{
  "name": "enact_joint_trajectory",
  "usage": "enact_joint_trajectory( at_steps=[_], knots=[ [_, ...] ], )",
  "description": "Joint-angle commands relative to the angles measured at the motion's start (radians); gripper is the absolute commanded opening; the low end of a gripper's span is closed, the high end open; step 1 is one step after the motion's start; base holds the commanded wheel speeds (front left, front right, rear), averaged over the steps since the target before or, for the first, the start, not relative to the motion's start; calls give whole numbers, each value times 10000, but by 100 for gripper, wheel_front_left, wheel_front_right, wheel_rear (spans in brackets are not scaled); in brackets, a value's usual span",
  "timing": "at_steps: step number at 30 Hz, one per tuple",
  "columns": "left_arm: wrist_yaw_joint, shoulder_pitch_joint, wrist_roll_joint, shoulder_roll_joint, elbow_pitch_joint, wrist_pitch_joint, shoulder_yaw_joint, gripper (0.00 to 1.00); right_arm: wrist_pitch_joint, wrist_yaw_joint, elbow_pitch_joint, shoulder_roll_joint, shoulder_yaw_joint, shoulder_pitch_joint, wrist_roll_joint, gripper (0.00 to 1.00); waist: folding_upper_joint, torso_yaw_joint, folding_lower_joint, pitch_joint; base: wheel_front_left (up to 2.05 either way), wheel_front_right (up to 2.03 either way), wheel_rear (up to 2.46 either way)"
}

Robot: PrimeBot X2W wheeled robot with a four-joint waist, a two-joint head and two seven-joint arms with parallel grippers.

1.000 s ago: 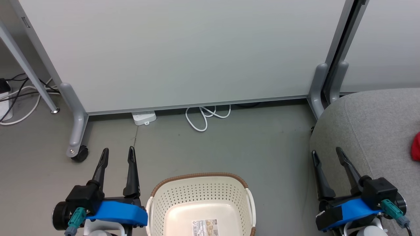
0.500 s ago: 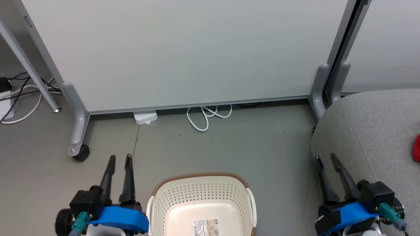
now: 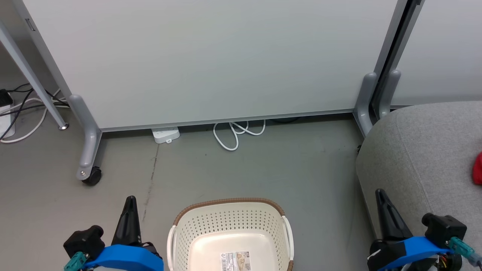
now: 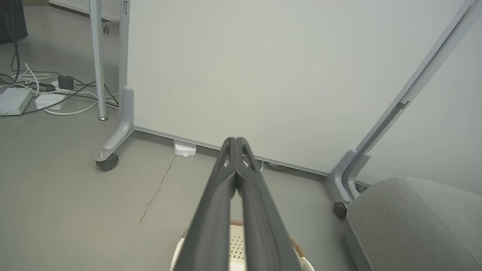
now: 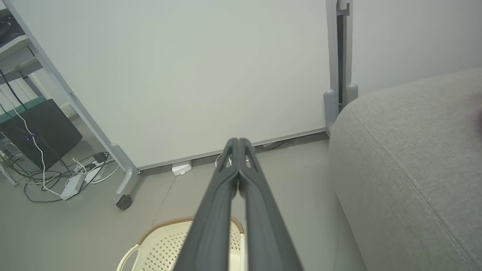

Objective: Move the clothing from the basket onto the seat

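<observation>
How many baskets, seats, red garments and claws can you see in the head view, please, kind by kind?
Laundry basket: 1
Grey seat: 1
Red clothing, an edge on the seat: 1
Claws, left claw and right claw, both shut: 2
Total: 5

The grey floor (image 3: 263, 169) carries the cream-white perforated plastic basket (image 3: 229, 220). Beyond it lie a white power strip (image 3: 165, 134) and a looped white cable (image 3: 235, 134); the large grey fabric seat (image 3: 421, 150) stands to its right.
</observation>
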Motion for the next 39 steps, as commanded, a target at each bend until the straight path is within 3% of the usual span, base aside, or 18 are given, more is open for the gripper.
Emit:
enact_joint_trajectory(
  at_steps=[1, 39],
  knots=[
    [-62, -302, -413, 6, -196, 83, 102, 0, 82, 0, -204, -13, -63, -210, 469, 0, 0, -10, 0, 1, 0, 0, 0],
    [-366, -602, -5803, 6, -401, 1512, 852, 0, 1527, 1, -490, -10, -491, -391, 6296, 0, 0, -262, 0, 25, 0, 0, 0]
  ],
)
